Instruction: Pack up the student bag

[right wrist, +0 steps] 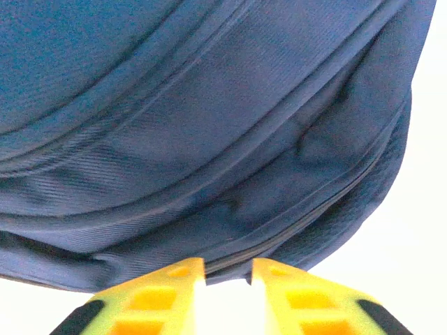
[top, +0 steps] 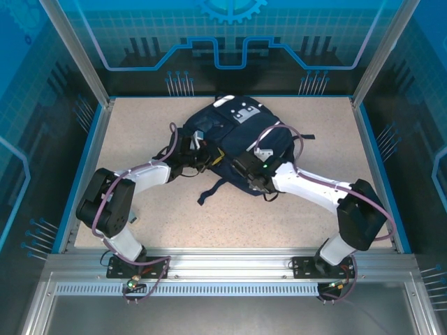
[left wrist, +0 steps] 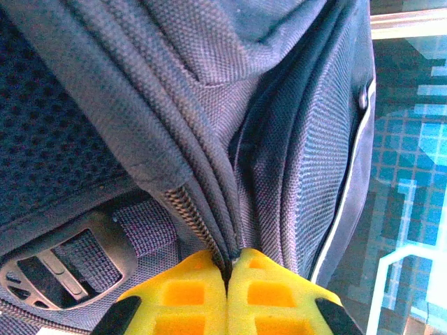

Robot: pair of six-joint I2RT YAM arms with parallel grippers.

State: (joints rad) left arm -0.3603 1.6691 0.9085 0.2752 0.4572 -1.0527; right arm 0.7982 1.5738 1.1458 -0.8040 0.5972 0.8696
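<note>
Left claw point(left wrist: 228, 264): yellow fingertips pressed together, pinching a fabric fold of the student bag point(top: 222, 129) right beside a zipper point(left wrist: 194, 213). Right claw point(right wrist: 228, 273): fingers narrowly parted, pale table visible in the gap, tips just at the bag's lower seam, gripping nothing discernible. Bag: large, navy-blue woven fabric, lying flat at the middle of the table point(top: 140, 129) toward the far side, white-grey patch point(top: 246, 113) at its far end, dark straps point(top: 209, 190) trailing toward the arms. Table: speckled beige, blue-edged, enclosed by blue patterned panels and an aluminium frame point(top: 223, 269) along the near edge. In the way: both arms reaching in from left and right and meeting over the bag's near half, covering part of it from above. Seen from the left wrist and not from above: dark mesh padding point(left wrist: 49, 118), a grey plastic buckle point(left wrist: 63, 269) on webbing, thin white piping point(left wrist: 342, 216) down the bag's side. Seen from the right wrist: smooth blue panels with curved seams, bottom edge bulging over the bright table. Seen from above alone: whole outline and placement of the bag.
</note>
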